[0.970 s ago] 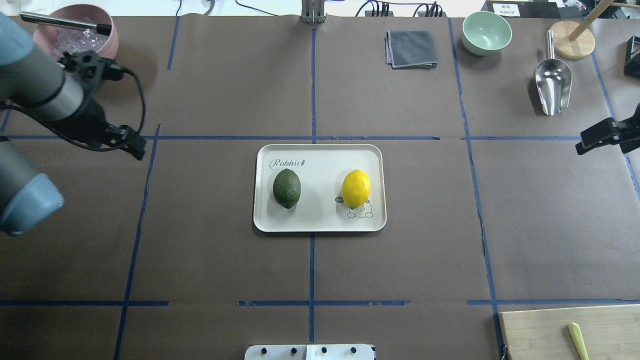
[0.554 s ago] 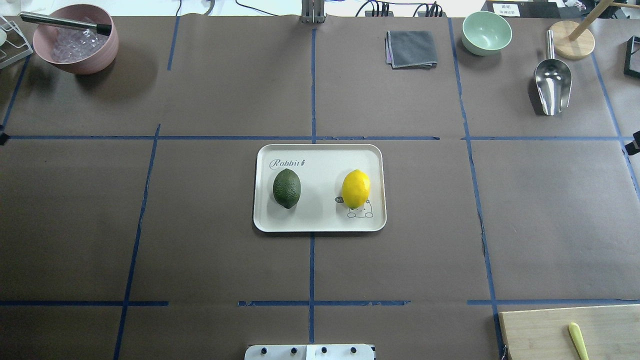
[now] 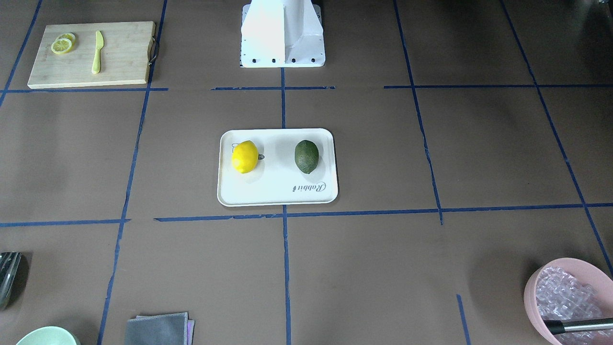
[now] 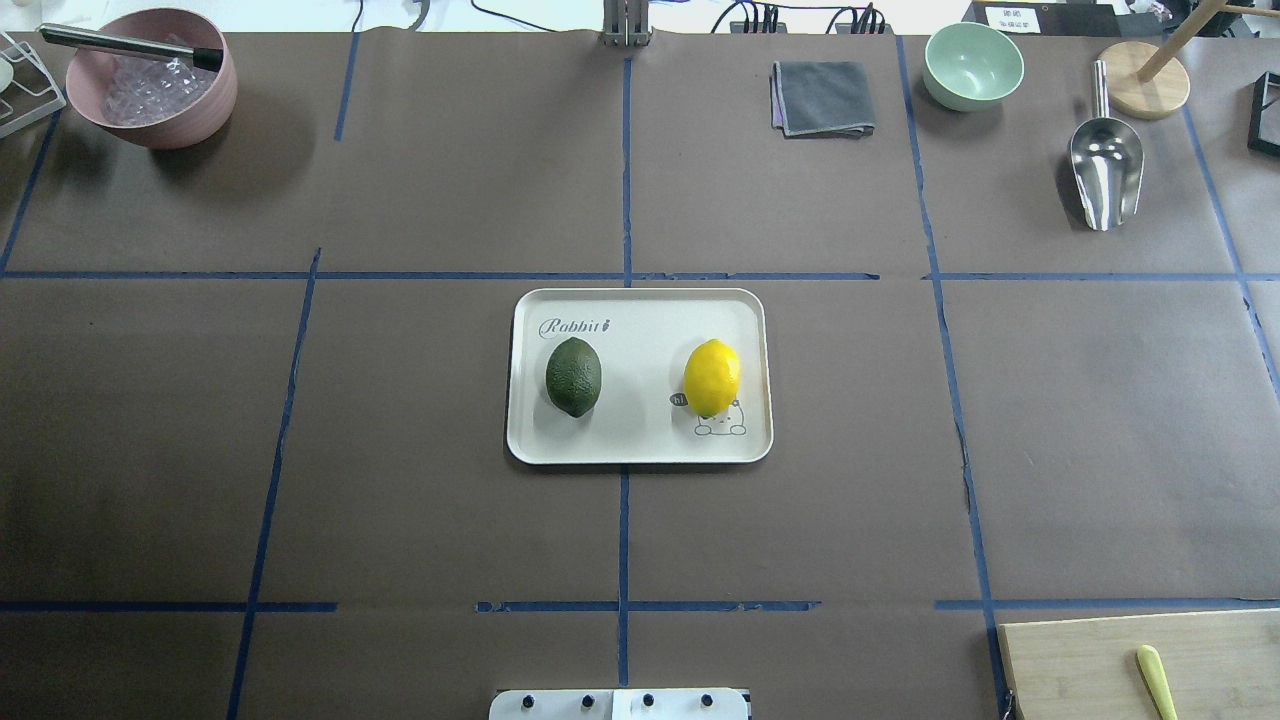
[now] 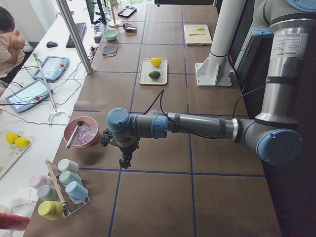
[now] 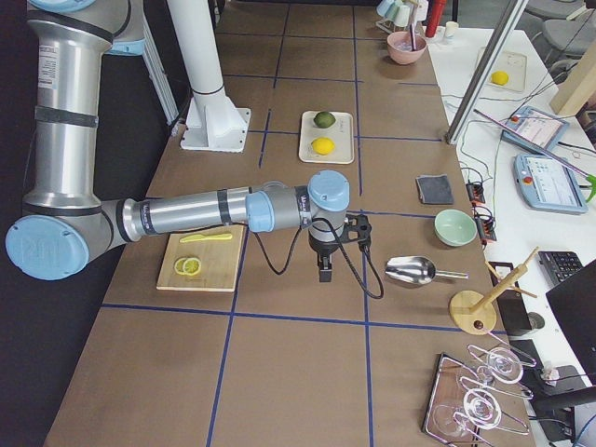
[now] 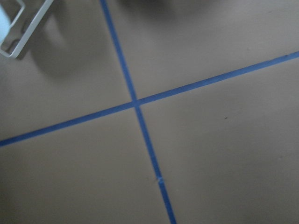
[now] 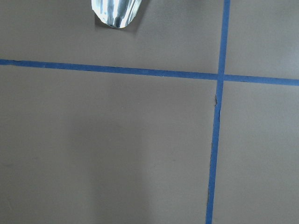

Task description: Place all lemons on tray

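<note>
The green lemon [image 4: 573,377] and yellow lemon [image 4: 712,377] lie apart on the tray [image 4: 640,445]. Whether left claw [image 5: 125,161] and right claw [image 6: 324,272] gape cannot be told

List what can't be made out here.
Left hand: seen only in the exterior left view, small and dark.
Right hand: only in the exterior right view.
Tray drawing: partly covered by the yellow lemon, overhead.
Cutting board: cut by the overhead frame edge.

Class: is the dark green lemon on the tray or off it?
On. The dark green dimpled lemon lies within the rim of the cream-white rectangular tray, apart from the bright yellow lemon.
</note>
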Tool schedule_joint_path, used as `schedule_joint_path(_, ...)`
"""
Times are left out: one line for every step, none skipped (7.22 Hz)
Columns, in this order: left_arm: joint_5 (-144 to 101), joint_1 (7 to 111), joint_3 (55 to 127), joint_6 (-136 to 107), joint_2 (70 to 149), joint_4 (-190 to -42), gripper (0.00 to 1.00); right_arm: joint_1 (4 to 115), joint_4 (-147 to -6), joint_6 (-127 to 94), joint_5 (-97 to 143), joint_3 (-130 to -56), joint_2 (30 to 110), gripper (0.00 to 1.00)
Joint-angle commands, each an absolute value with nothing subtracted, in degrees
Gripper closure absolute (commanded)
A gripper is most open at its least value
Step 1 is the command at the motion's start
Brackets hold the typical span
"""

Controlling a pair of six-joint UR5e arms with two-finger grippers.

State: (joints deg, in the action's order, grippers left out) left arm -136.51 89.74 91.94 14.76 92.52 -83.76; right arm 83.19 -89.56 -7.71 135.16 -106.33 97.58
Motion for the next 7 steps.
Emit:
schedule_joint_path(-136.15, 90.18, 92.37, 11.09, 91.06, -83.32, 0.00, 86.03, -90.69, 0.38, 135.18, -102.42, 98.52, 0.00)
schedule_joint_path(-135.79, 90.09, 92.46, 8.20, 90.71, -83.41, 0.00, 86.83, -91.05, 0.70, 135.00, -102.04, 98.53, 0.00)
schedule_joint_path(-135.97, 90.09, 91.94, 7.65, 90.44, -83.32, 0.00, 87.10, -91.14, 0.79, 135.17, -102.04, 98.53, 0.00)
schedule_joint_path(-136.05, 90.17, 91.67, 7.65, 90.35, -83.32, 0.00, 87.10, -91.23, 0.79, 135.18, -101.95, 98.26, 0.00)
schedule_joint_path(-136.05, 90.18, 92.45, 6.95, 88.52, -82.97, 0.00, 87.01, -91.84, 0.79, 135.18, -101.52, 97.65, 0.00)
schedule_joint_path(-136.14, 90.18, 94.11, 1.11, 88.33, -82.97, 0.00, 87.10, -91.85, 0.79, 135.18, -101.60, 97.47, 0.00)
schedule_joint_path(-135.97, 90.18, 94.22, 0.71, 88.16, -83.06, 0.00, 87.01, -91.85, 0.70, 135.26, -101.60, 97.38, 0.00)
